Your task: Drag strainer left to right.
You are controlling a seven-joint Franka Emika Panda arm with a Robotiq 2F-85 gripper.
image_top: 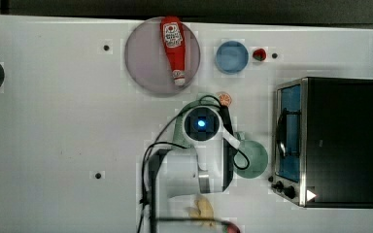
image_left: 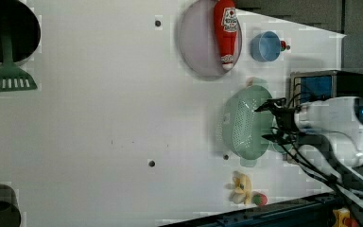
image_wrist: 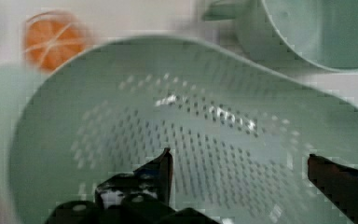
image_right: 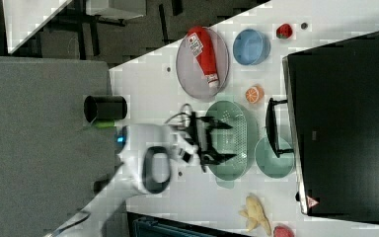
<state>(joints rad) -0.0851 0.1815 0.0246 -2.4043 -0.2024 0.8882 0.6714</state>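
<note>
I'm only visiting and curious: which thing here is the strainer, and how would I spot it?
Find the black toaster oven. Beside its glass door stands a mint-green mug, and next to that the strainer: pale green too, but bigger, with rows of small holes.

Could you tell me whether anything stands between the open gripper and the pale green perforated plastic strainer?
Nothing visible does. The gripper hangs open directly over the pale green perforated plastic strainer, its fingers spread above the bowl's inside, with no object between them.
</note>
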